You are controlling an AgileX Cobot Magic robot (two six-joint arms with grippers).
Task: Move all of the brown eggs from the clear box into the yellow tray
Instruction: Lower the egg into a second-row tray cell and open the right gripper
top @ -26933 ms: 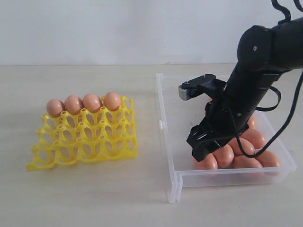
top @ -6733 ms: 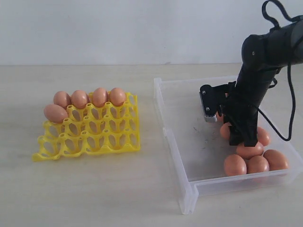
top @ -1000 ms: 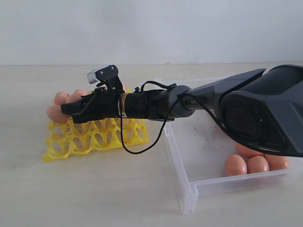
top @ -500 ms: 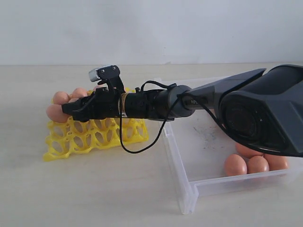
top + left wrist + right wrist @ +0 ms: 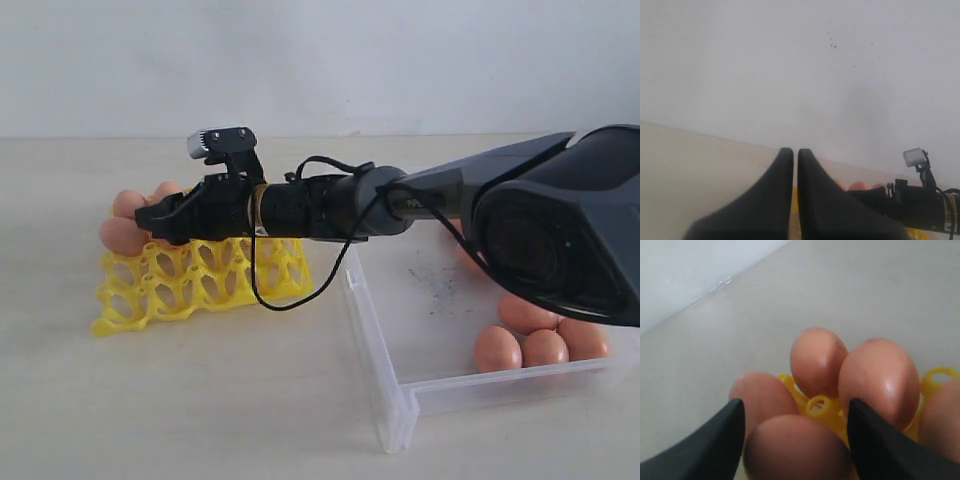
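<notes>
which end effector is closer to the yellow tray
Right. The right end effector hangs just over the tray and its eggs; the left end effector sits back from it, tray showing beyond its tips.

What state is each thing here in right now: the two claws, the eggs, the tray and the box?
right gripper, jaws spread wide, a brown egg between them, over the tray.
left gripper, shut, holding nothing.
yellow tray, partly filled; near cups empty.
clear box, holds several eggs, some hidden by the arm.
brown eggs, whole; some in the tray, some in the box.
</notes>
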